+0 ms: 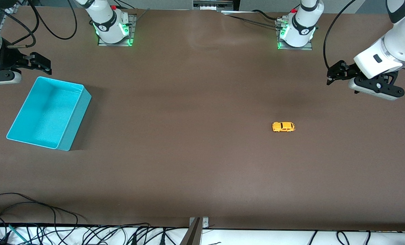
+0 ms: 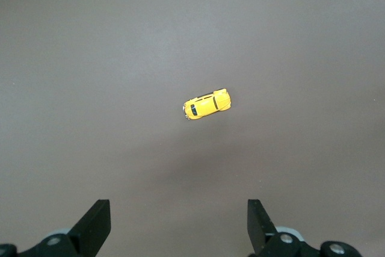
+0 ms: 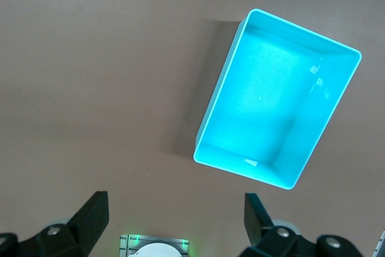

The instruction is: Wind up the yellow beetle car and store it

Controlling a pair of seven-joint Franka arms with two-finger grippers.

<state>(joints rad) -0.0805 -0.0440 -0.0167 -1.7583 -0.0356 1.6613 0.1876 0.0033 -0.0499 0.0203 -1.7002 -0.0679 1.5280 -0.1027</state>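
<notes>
You had the right gripper (image 1: pixel 41 64) hanging empty over the desk edge at the right arm's end, just above the corner of the open turquoise plastic bin (image 1: pixel 74 122) that sat near that edge; its own wrist view showed the two fingers spread wide with nothing between them and the bin (image 3: pixel 219 109) empty. That arm was waiting. Across the bare brown desk (image 1: pixel 189 153), well apart from the bin, the tiny yellow-orange beetle toy car with dark windows and black wheels (image 1: pixel 283 127) stood on its wheels toward the left arm's end, about midway between the base edge and the front-camera edge. Its long axis ran roughly parallel to those two long edges. Your left gripper (image 1: pixel 333 76) hovered over the desk near the left arm's end, closer to the base edge than the car, jaws wide apart and holding nothing; in the left wrist view the car (image 2: pixel 206 105) lay ahead of the fingers (image 2: pixel 96 221), centred between them. I judge the left arm to be clearly the nearer one for the pickup. No brand, label or writing could be read on the car or the bin.
</notes>
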